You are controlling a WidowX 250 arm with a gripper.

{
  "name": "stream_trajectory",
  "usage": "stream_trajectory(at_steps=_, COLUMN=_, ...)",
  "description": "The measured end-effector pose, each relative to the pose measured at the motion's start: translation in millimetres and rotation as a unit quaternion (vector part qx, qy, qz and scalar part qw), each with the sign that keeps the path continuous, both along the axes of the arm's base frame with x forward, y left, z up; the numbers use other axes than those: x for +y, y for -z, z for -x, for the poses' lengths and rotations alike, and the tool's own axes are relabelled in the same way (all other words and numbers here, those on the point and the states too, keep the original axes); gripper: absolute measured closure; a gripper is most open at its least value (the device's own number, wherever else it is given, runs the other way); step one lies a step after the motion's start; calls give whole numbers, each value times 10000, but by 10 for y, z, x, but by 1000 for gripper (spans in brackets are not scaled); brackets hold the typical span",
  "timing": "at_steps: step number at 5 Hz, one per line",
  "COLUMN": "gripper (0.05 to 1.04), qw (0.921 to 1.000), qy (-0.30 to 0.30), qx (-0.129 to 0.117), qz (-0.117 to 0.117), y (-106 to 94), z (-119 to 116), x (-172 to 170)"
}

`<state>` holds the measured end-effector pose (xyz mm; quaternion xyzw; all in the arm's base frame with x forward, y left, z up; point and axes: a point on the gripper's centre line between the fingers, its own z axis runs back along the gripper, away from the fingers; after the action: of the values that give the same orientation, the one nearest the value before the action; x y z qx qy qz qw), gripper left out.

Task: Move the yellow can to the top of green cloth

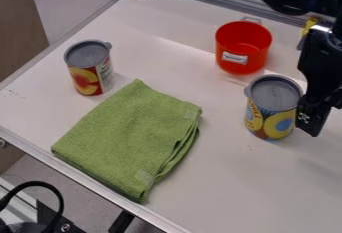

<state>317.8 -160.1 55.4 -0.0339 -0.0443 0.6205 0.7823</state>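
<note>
Yellow can (272,109) upright on the white table (230,192), just left of the black gripper (316,119) in the camera view; the gripper is not clamped on it, but we can't tell if it is apart or together. We mark the green cloth (130,139) folded to the can's left, a second can (89,72) upright near the cloth's far corner, and the red pot (242,49) behind the yellow can, off the straight line to the cloth. Pot's top is open, and we see red inner walls.
</note>
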Motion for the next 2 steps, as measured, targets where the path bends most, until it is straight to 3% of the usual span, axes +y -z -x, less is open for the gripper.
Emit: stream_trajectory(at_steps=2, gripper=84, qw=9987, qy=-501, qx=25, qz=19, y=71, z=-54, x=229)
